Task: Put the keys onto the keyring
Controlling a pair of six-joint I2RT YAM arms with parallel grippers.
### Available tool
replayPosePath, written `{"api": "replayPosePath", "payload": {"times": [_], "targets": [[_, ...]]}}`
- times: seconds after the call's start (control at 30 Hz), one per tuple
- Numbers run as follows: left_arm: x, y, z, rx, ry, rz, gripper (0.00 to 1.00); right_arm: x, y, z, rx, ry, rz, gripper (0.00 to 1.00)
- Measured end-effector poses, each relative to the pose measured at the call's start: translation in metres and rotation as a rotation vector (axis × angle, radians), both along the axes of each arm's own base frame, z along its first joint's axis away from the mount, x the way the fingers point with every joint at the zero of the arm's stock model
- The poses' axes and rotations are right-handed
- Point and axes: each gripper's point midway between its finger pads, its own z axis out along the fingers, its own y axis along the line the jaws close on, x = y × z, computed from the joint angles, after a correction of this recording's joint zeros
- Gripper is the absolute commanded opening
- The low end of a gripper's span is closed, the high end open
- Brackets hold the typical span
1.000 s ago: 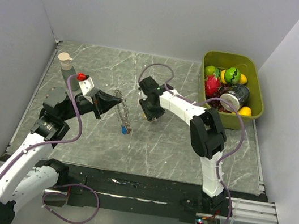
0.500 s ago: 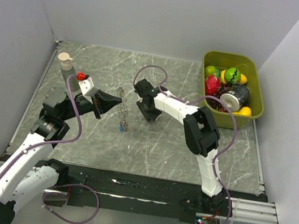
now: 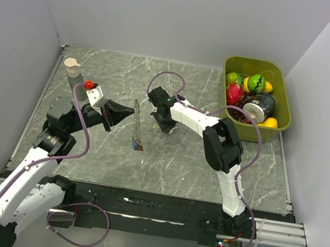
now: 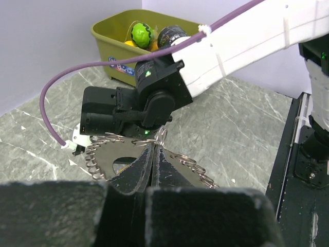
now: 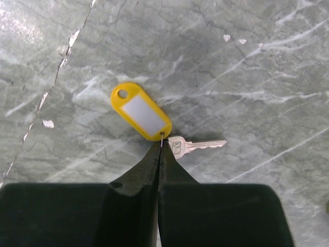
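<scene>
status: early stage, no key from the table threaded yet.

left gripper (image 4: 154,150): jaws together, clamped on the rim of the keyring (image 4: 110,154). the keyring is held clear of the table (image 3: 208,169), hanging edge-on in the top view, its fringe of small silvery rings visible along the rim in the left wrist view. it sits just left of the right arm's wrist.

right gripper (image 5: 160,146): lowered to the table, jaws together at the small link joining the yellow tag (image 5: 141,111) to the key (image 5: 198,145). the grip appears to be on that link; the link itself is too small to confirm. key and tag both lie flat on the table, so the key is not yet lifted.

done: keyring picked up and presented; key pinched.

remaining, as judged: lift the key, carry it left to the keyring, thread it onto the ring, release. other loose keys are not visible in these views.
</scene>
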Motion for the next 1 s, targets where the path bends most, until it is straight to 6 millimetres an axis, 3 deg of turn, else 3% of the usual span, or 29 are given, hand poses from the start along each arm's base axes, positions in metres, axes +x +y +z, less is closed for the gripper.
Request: {"api": "replayPosePath", "payload": {"times": [0.13,0.33,0.53,0.8,1.0], "targets": [[0.001,0.001,-0.004,0.017,0.002,0.006,0.01,-0.003,0.0,0.015,0.018,-0.004,0.004,0.0],[0.002,0.003,-0.014,0.051,0.015,0.015,0.01,-0.008,0.006,0.072,0.138,-0.078,0.028,0.0],[0.003,0.005,-0.024,0.088,0.022,0.021,0.01,-0.037,0.015,0.128,0.348,-0.138,0.181,0.0],[0.002,0.005,-0.027,0.161,-0.012,-0.006,0.01,-0.084,0.025,0.169,0.61,-0.128,0.472,0.0],[-0.004,-0.001,-0.03,0.183,-0.036,-0.071,0.01,-0.113,0.028,0.229,0.807,-0.15,0.675,0.0]]}}
